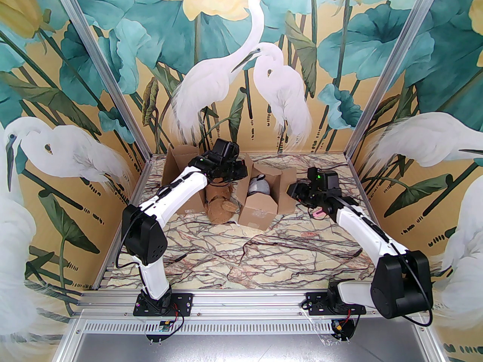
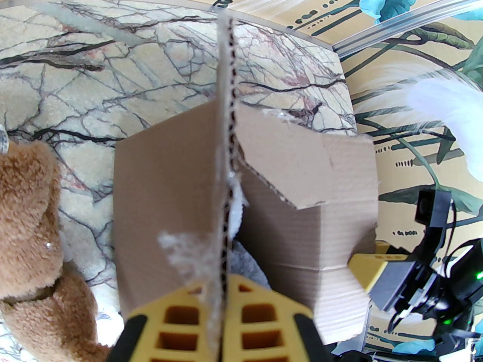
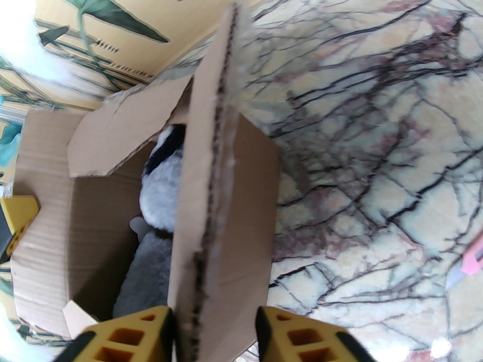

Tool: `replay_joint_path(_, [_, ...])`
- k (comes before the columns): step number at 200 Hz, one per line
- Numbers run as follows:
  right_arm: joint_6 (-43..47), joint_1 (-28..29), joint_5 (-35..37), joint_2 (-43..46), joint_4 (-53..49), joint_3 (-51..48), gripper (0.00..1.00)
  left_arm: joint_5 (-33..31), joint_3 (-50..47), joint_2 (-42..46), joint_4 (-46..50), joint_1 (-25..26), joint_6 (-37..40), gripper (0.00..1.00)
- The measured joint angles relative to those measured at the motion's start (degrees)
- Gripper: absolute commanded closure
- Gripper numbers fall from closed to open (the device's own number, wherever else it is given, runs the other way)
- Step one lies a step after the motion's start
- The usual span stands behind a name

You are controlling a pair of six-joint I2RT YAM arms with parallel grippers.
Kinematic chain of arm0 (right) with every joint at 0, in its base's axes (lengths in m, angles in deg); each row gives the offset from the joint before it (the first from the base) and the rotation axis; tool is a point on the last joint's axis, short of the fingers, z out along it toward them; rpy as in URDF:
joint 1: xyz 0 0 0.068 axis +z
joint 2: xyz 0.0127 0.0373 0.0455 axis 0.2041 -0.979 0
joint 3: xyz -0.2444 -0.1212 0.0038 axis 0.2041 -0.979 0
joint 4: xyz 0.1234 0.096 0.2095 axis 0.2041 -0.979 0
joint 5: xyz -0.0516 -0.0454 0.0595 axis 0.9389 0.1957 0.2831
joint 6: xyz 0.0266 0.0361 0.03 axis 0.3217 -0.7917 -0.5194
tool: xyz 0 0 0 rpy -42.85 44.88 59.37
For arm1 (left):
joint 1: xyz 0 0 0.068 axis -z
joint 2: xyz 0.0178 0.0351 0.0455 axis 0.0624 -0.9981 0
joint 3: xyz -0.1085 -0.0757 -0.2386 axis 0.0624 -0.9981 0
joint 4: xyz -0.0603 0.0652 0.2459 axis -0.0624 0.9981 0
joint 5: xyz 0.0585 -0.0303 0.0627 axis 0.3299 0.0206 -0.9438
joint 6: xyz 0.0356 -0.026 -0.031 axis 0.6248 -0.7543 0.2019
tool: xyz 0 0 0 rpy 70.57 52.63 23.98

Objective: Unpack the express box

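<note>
An open brown cardboard express box (image 1: pixel 260 209) sat toward the back of a marble-patterned table (image 1: pixel 264 255), approx. midway between the two arms, w/ its flaps standing up. A grey-and-white plush toy (image 3: pixel 162 190) was inside it, head showing above the rim. A brown teddy bear (image 1: pixel 220 207) lay on the table just beside the box, on its left. A pink tool (image 3: pixel 471 258), prob. a cutter, lay on the table to the box's right.

The left gripper (image 2: pixel 222 296) had its yellow fingers pressed together on the thin edge of the box's left flap (image 2: pixel 224 126), pinching the card. The right gripper (image 3: pixel 213 315) stood astride the right flap (image 3: pixel 219 164) w/ its fingers spread wider than the card's edge. One finger was against the card; the other looked to stand off it, so no firm pinch was visible.

Handling, as a judgement: the box looked light and fairly stiff, but its flaps would fold at the crease and the whole carton could slide or tip if tugged, so holding a flap near its base would steady it best. The plush looked soft, light, squashy and not fragile. A wide pinch on the head or upper body should lift it, esp. w/ the other arm holding the box down
</note>
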Motion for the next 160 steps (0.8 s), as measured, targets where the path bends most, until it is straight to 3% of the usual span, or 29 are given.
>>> replay_joint_path(29, [2.69,1.44,9.73,4.7,-10.75,9.42,0.53,-0.26,-0.76,0.7,-0.57,0.15,0.09,1.0])
replay_joint_path(52, [4.72,6.32,15.91,7.3,-15.54,20.04,0.57,-1.38,-0.98,2.51,-1.36,1.09,0.98,1.0])
replay_joint_path(91, [5.75,15.67,20.87,1.14,-20.61,33.35,0.62,-4.07,-1.25,5.2,-5.31,4.04,2.49,1.0])
replay_joint_path(126, [5.07,21.4,22.27,-8.81,-22.58,36.35,0.67,-5.42,-2.25,5.77,-8.7,6.4,3.91,1.0])
replay_joint_path(160, [2.45,21.73,24.37,-12.07,-23.93,34.1,0.71,-6.27,-3.78,6.32,-9.92,7.06,4.87,1.0])
